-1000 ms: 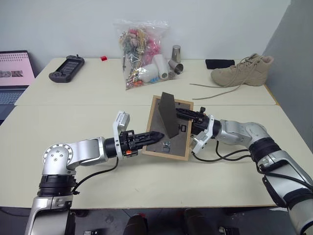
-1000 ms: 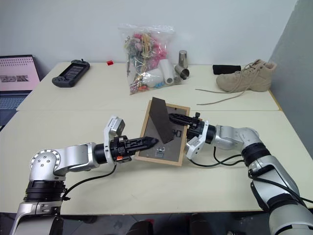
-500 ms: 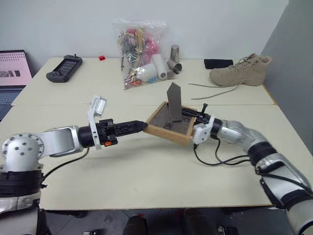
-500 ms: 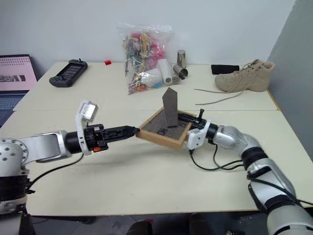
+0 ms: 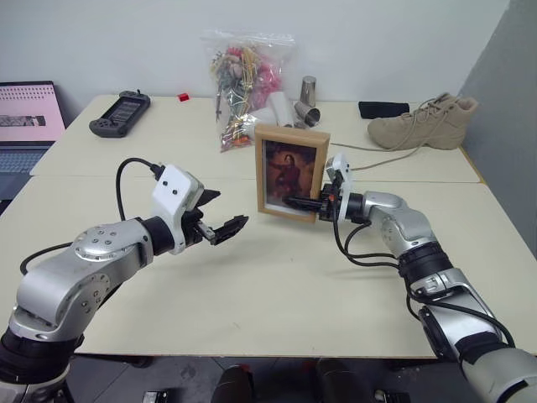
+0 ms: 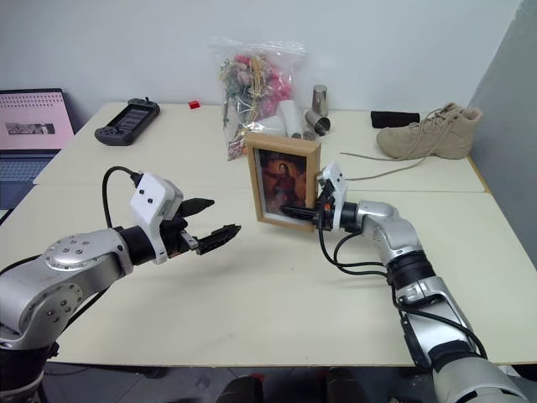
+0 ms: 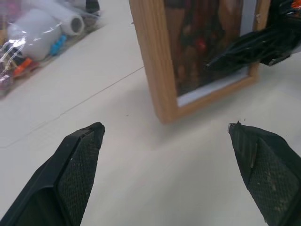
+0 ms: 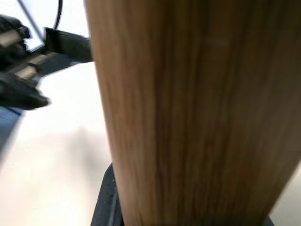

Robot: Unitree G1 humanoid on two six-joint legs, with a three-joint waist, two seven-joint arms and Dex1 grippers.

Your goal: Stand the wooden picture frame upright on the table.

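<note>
Where seam runs, frame [image 5: 290, 172], bag [image 5: 241, 84] behind

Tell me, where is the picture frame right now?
The wooden picture frame stands upright near the middle of the table, just in front of the bag of colourful bits. The right gripper holds its lower right edge.

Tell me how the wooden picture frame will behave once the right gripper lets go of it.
The wooden picture frame is tall on a narrow base, so it could tip if nudged. It looks rigid and probably light, as the right gripper alone holds its edge. The table looks smooth, so it may slide.
</note>
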